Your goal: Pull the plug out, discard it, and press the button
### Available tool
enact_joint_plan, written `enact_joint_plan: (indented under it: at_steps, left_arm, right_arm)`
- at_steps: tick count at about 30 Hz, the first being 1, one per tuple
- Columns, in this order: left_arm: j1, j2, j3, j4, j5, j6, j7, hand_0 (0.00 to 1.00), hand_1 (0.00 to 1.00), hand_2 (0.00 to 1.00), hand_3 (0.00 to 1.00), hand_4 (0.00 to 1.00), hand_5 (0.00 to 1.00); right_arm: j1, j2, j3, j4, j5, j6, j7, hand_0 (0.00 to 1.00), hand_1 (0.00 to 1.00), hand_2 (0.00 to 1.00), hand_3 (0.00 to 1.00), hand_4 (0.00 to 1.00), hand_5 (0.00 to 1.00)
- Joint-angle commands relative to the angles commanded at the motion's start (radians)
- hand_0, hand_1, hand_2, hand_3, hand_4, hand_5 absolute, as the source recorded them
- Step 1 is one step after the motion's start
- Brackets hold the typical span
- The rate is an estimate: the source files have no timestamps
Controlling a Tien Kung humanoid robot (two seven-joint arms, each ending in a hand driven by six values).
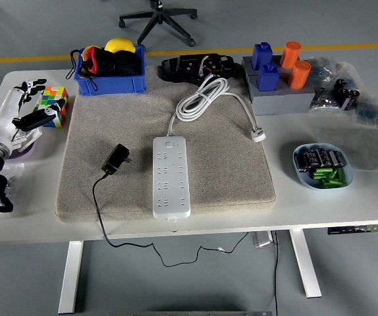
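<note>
The black plug [116, 158] lies unplugged on the mat just left of the white power strip [171, 176], no print readable, and my left hand [26, 110] rests empty, fingers loosely spread, farther left over the bench [347, 201]

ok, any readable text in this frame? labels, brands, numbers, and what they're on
None can be read.
Power strip: no legible marking; its sockets and button show, any print is too small.
Black adapter: no label visible.
Blue bin: plain wall.
Items in the blue bowl: too small to tell.
</note>
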Motion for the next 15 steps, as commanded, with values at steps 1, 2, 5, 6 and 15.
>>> enact_joint_plan:
  at_steps: [1, 2, 5, 6, 15]
  left_arm:
    - [0.000, 0.000, 0.001, 0.000, -0.001, 0.000, 0.000, 0.879, 0.912, 0.858, 0.861, 0.767, 0.377]
    - [0.001, 0.001, 0.002, 0.000, 0.000, -0.001, -0.001, 0.879, 0.912, 0.858, 0.861, 0.767, 0.377]
    - [0.003, 0.000, 0.000, -0.001, -0.001, -0.001, -0.004, 0.878, 0.908, 0.853, 0.859, 0.766, 0.378]
    - [0.004, 0.000, 0.000, -0.001, -0.002, -0.001, -0.005, 0.878, 0.908, 0.853, 0.859, 0.766, 0.378]
    - [0.001, 0.002, 0.007, 0.001, -0.003, -0.007, -0.005, 0.873, 0.903, 0.845, 0.856, 0.763, 0.376]
  right_arm:
    - [0.000, 0.000, 0.001, 0.000, -0.001, 0.000, 0.000, 0.753, 0.663, 0.651, 0.619, 0.662, 0.507]
    - [0.000, 0.001, 0.001, 0.000, -0.001, 0.000, 0.000, 0.753, 0.663, 0.651, 0.619, 0.662, 0.507]
    - [-0.001, 0.001, 0.001, 0.000, 0.000, -0.001, 0.001, 0.753, 0.663, 0.651, 0.619, 0.663, 0.508]
    - [-0.001, 0.001, 0.001, 0.000, 0.000, -0.001, 0.001, 0.753, 0.663, 0.651, 0.619, 0.663, 0.508]
    - [-0.001, 0.002, 0.004, 0.000, 0.000, -0.004, -0.001, 0.753, 0.663, 0.652, 0.619, 0.661, 0.507]
